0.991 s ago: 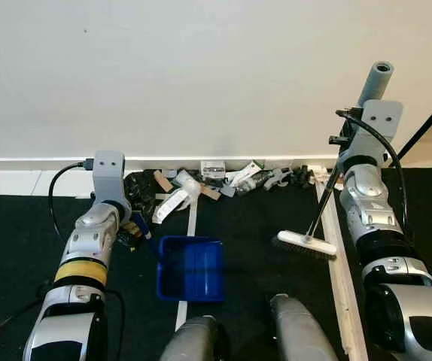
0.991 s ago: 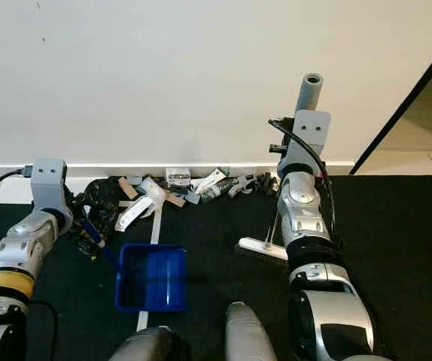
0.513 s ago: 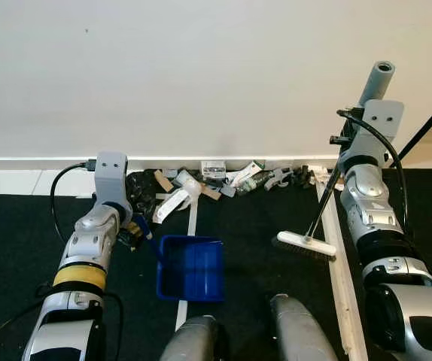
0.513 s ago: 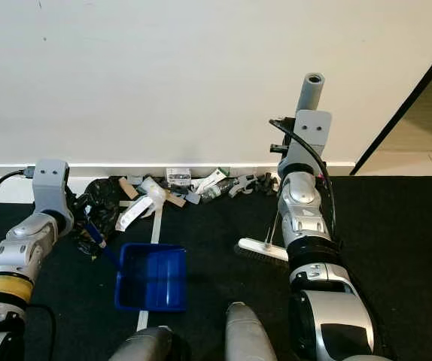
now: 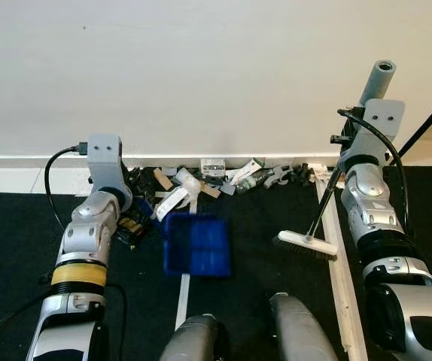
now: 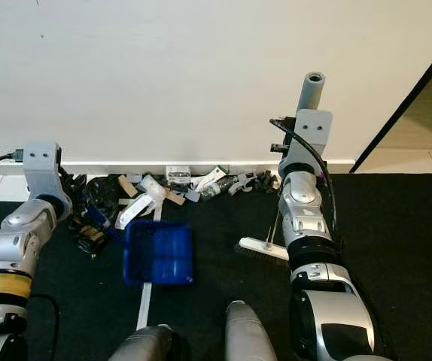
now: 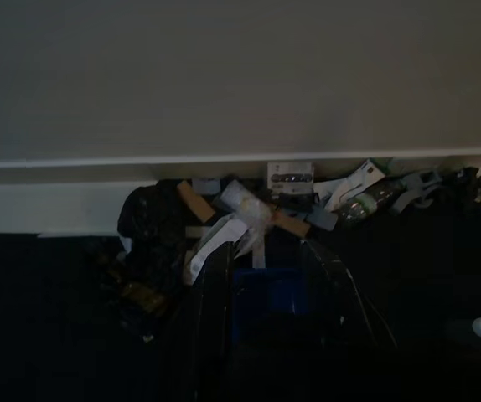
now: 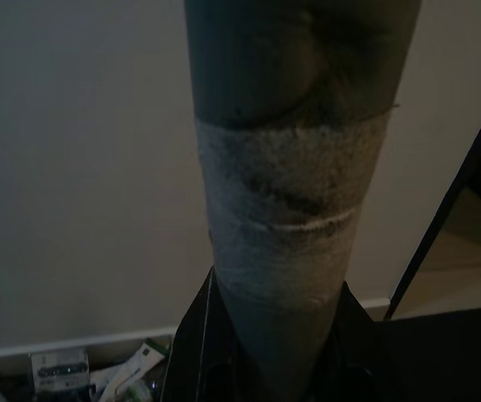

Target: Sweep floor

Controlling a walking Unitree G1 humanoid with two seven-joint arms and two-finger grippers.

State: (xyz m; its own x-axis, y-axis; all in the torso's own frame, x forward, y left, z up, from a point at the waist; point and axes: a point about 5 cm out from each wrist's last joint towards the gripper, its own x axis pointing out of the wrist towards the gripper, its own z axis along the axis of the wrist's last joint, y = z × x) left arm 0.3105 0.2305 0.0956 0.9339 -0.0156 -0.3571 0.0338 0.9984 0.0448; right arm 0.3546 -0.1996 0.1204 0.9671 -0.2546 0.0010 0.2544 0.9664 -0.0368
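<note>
A blue dustpan [image 5: 197, 244], blurred by motion, hovers just short of the litter pile [image 5: 216, 177] of paper scraps, cardboard and wrappers along the baseboard. My left gripper [image 7: 266, 276] is shut on its handle, and the pan shows dark blue between the fingers [image 7: 211, 301]. Beside the left wrist lies a black bag [image 5: 137, 184]. My right gripper [image 8: 270, 335] is shut on the grey broom handle [image 5: 380, 79], held upright near the wall. The white brush head [image 5: 305, 244] rests on the black carpet to the right of the pan.
A white wall and baseboard [image 5: 20, 162] close off the far side. A white strip [image 5: 342, 263] runs along the carpet under the right arm. A dark door frame [image 5: 427, 128] slants at the right. My two legs [image 5: 299, 331] show at the near edge.
My left arm has pushed toward the wall, and the dustpan has slid forward and slightly right, closer to the litter. The right arm and broom have stayed put.
</note>
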